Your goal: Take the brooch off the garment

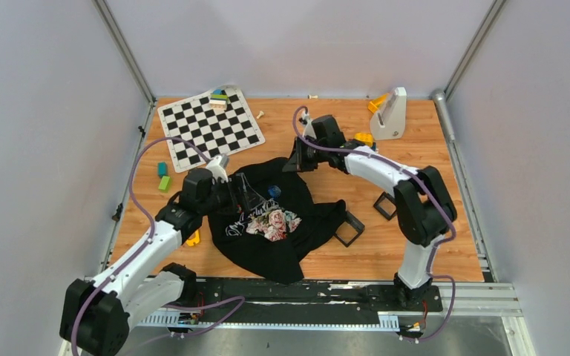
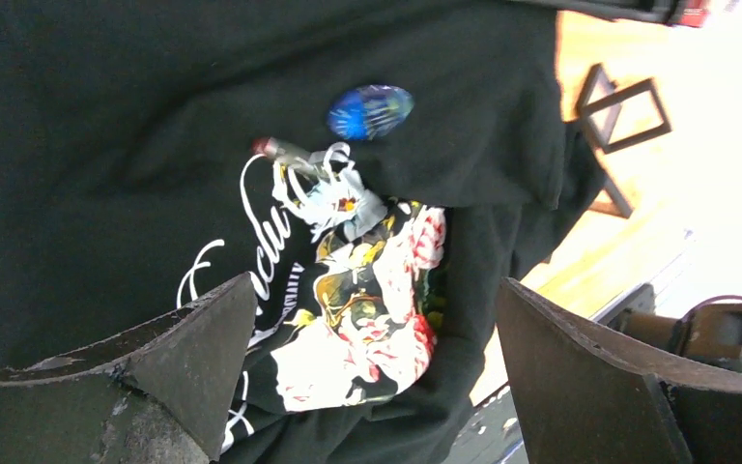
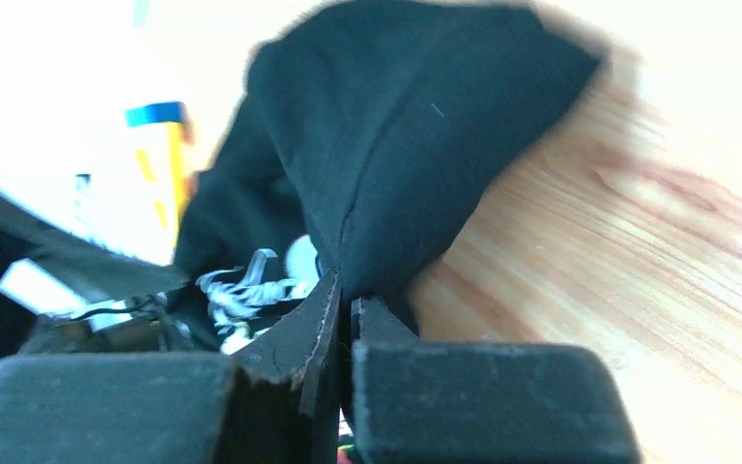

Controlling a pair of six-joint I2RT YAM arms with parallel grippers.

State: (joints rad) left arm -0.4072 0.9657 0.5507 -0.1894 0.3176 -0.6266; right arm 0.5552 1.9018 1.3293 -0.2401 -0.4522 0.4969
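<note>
The garment (image 1: 267, 237), a black shirt with a flower print, lies crumpled in the middle of the wooden table. The brooch (image 1: 273, 190), a small round blue disc, sits on the cloth near its upper middle; it also shows in the left wrist view (image 2: 370, 110) just above the print. My left gripper (image 1: 250, 194) hovers over the shirt beside the brooch, open (image 2: 377, 324), with only cloth below and nothing between its fingers. My right gripper (image 1: 297, 159) is at the shirt's far edge, shut (image 3: 344, 302) on a fold of the black cloth (image 3: 396, 126), which rises in a peak.
A chessboard mat (image 1: 209, 126) with small blocks lies at the back left. Two black square frames (image 1: 349, 228) (image 1: 384, 205) lie right of the shirt. A white stand (image 1: 390, 113) and yellow parts are at the back right. Green blocks (image 1: 163, 178) lie at the left.
</note>
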